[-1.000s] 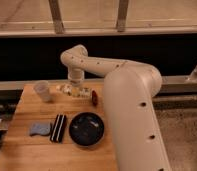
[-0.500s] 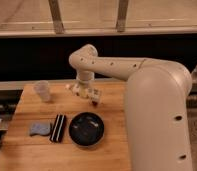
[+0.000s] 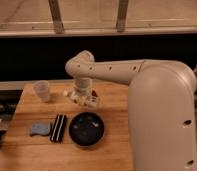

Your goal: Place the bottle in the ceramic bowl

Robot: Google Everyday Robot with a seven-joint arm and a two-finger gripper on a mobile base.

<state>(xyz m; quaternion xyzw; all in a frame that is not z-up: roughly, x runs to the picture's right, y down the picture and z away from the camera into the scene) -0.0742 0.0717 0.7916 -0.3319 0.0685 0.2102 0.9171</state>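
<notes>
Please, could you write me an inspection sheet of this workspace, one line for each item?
Surface: wooden table, with things on its left and middle parts.
Job's things: bottle can't be clearly made out; ceramic bowl sits in front of the gripper and holds nothing.
Clutter: translucent cup at back left; blue-grey pad and black striped block left of the bowl; small red object beside the gripper.
Grippers: gripper is well above the table, behind the bowl.
Cables: nothing seen.
Surroundings: dark panel behind the table, glazed frame above.
</notes>
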